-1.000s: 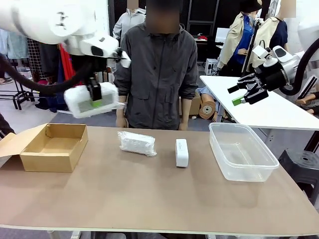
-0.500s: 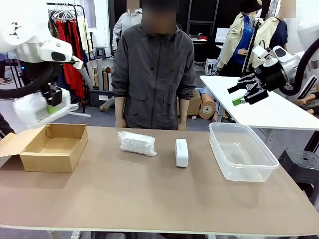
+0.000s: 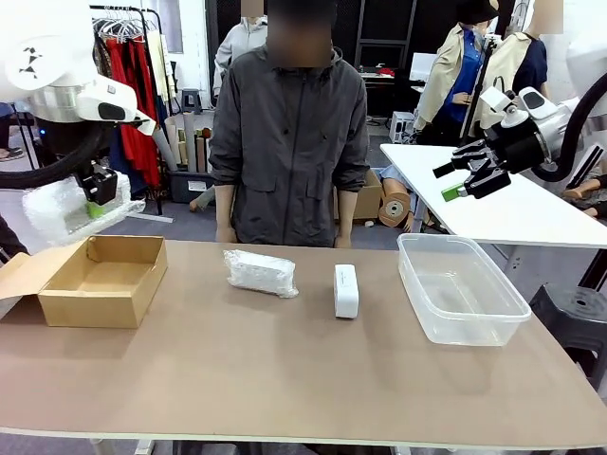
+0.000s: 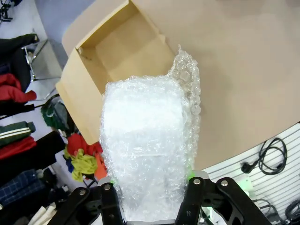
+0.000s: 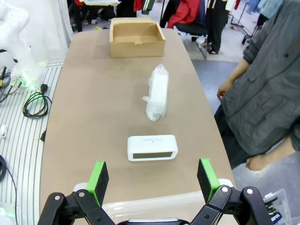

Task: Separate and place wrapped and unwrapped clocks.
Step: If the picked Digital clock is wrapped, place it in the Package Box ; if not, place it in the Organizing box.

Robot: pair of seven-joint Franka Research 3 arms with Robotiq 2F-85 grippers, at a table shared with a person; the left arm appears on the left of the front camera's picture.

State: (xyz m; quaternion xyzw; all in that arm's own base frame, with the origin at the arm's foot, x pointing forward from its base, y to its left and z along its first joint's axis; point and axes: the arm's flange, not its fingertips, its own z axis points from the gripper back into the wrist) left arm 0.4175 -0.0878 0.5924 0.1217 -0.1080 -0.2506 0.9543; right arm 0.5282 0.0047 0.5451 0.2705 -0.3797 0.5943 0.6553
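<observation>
- Grips a wrapped clock (image 3: 59, 210) (image 4: 145, 150) in left gripper (image 3: 98, 196) (image 4: 152, 190), aloft by the box (image 3: 104, 289) (image 4: 112, 51), table's (image 3: 285, 379) left edge.
- Spreads right gripper (image 3: 462, 180) (image 5: 152, 176) wide, high off the right edge.
- Sees second wrapped clock (image 3: 259, 272) (image 5: 157, 92), bare clock (image 3: 346, 290) (image 5: 152, 147) mid-table.

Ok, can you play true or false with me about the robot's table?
The left jaws are shut on a bubble-wrapped white block, up in the air. True.
The right jaws are open, holding nothing. True.
The open brown cardboard box has a block inside. False: it looks empty.
The bare smooth white rounded block sits in the clear plastic tub. False: it lies on the tan table, outside the tub.
A second bubble-wrapped block lies on the table. True.
</observation>
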